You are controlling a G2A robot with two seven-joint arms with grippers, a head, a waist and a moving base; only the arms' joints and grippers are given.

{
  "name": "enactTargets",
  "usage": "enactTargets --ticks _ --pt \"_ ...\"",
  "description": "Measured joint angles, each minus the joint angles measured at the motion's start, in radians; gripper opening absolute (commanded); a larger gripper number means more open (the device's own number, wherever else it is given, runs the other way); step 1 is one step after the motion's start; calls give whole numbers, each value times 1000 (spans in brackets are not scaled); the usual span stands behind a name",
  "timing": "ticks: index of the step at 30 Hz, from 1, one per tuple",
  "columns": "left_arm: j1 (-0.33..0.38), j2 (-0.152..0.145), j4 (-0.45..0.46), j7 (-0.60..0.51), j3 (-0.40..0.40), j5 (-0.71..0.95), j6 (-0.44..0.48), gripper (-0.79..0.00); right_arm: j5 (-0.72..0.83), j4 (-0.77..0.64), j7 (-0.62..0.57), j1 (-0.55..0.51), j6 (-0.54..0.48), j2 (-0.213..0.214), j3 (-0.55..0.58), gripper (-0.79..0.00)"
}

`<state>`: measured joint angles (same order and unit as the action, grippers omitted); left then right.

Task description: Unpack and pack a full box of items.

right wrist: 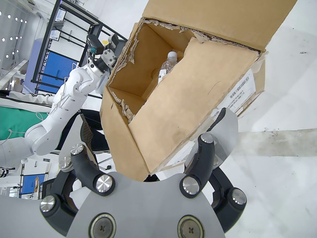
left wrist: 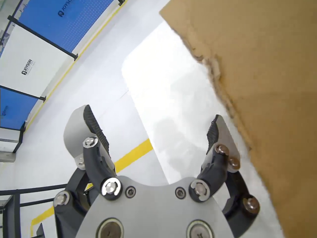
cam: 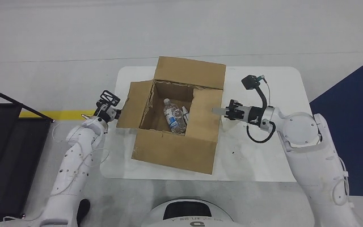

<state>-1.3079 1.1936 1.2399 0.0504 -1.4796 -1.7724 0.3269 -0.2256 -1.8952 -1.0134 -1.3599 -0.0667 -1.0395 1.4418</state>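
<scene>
An open cardboard box (cam: 176, 122) stands in the middle of the white table (cam: 266, 85), three flaps spread outward and the right flap folded inward over part of the opening. Inside lies a clear plastic bottle (cam: 173, 117) with a white cap, also seen in the right wrist view as the bottle (right wrist: 170, 61). My left gripper (cam: 108, 102) sits beside the box's left flap (left wrist: 260, 63); this gripper (left wrist: 153, 127) is open with nothing between its fingers. My right gripper (cam: 218, 111) is at the box's right flap (right wrist: 178, 105). It (right wrist: 153, 122) is open, its fingers standing either side of that flap's edge.
A black rack (cam: 17, 147) stands on the floor left of the table, by a yellow floor line (cam: 62, 114). Blue and white panels (left wrist: 49, 25) stand farther off. Bare table lies to the right of the box (cam: 272, 153).
</scene>
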Motion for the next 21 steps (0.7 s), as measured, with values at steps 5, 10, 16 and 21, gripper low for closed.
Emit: enactTargets --ticks 5,10,16,21 --pt "9 4 9 38 -18 163 72 0 0 0 0 0 0 0 0 0" --pt "-14 -9 65 118 -74 271 210 0 0 0 0 0 0 0 0 0" --pt "-30 -19 212 110 -106 338 282 0 0 0 0 0 0 0 0 0" --pt "-26 -18 377 34 -48 273 259 0 0 0 0 0 0 0 0 0"
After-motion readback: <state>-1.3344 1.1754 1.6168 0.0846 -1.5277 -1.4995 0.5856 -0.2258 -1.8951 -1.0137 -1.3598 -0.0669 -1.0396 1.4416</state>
